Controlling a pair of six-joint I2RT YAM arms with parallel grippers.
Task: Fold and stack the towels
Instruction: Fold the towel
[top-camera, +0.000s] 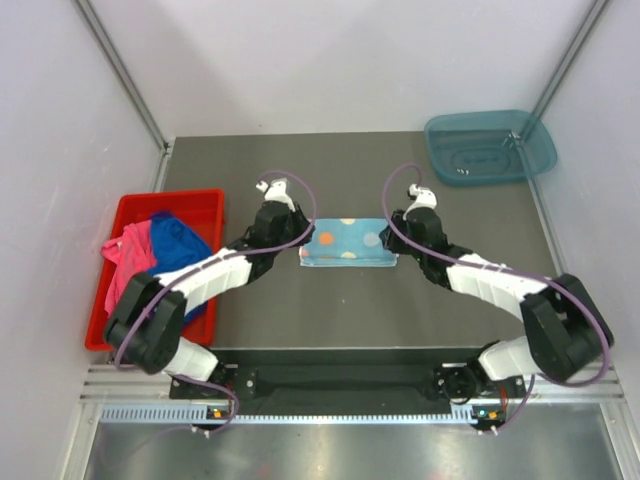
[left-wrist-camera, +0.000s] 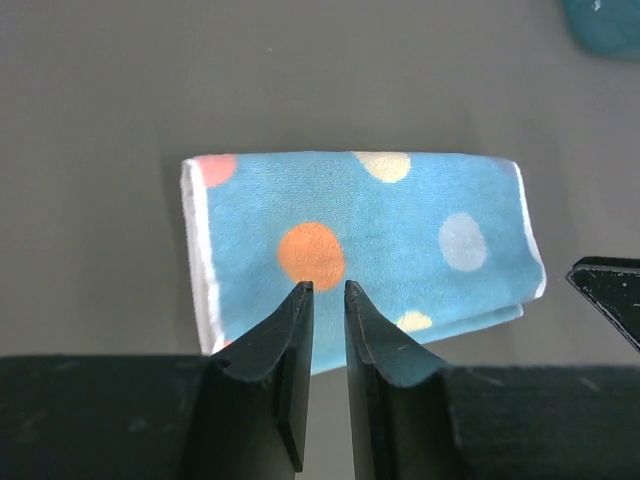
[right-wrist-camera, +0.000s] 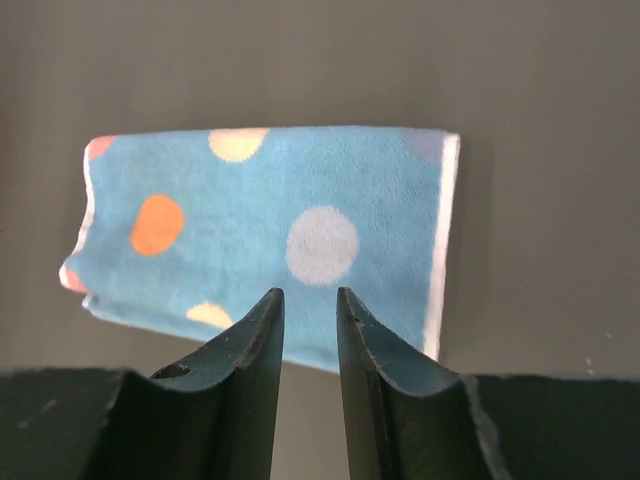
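Note:
A folded blue towel with coloured dots (top-camera: 348, 244) lies flat at the table's centre. It also shows in the left wrist view (left-wrist-camera: 360, 240) and in the right wrist view (right-wrist-camera: 270, 230). My left gripper (top-camera: 298, 236) hovers just off the towel's left end. Its jaws are almost shut, with a narrow gap, and hold nothing (left-wrist-camera: 327, 288). My right gripper (top-camera: 397, 238) hovers just off the towel's right end, also nearly shut and empty (right-wrist-camera: 310, 292). Neither gripper touches the towel.
A red bin (top-camera: 128, 215) at the left edge holds a pink towel (top-camera: 125, 262) and a blue towel (top-camera: 180, 240), both crumpled. A teal plastic tray (top-camera: 490, 146) sits at the back right corner. White walls enclose the table.

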